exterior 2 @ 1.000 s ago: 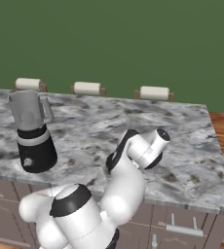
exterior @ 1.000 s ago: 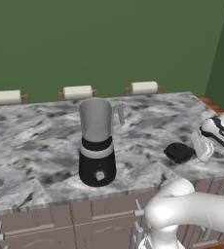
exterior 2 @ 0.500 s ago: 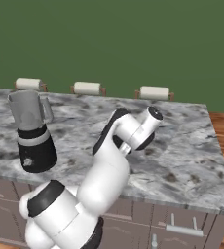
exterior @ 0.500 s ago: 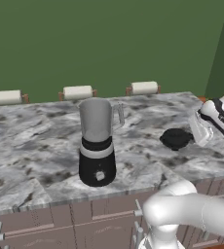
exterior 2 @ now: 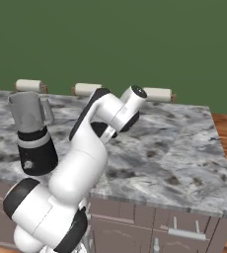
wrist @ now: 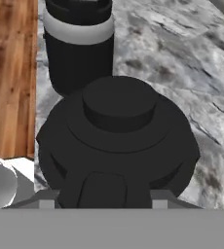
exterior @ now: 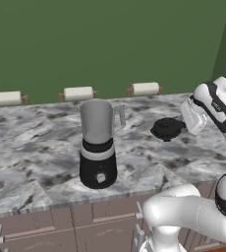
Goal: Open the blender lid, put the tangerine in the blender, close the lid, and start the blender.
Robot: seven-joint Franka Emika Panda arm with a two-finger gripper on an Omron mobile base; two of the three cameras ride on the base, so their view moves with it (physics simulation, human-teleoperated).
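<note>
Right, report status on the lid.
Hand shut on black round lid, carried above marble counter. Grey blender jar open-topped. Nothing in the way.

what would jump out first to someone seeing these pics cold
The white arm swung out over the marble counter, its gripper shut on the black blender lid and holding it in the air. Next, the blender near the counter's front edge, its grey jar open on top.

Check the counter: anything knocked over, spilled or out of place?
Nothing spilled or tipped. The blender stands upright with its jar open; the blender lid is off it, held at the gripper to the blender's right, above the counter.
</note>
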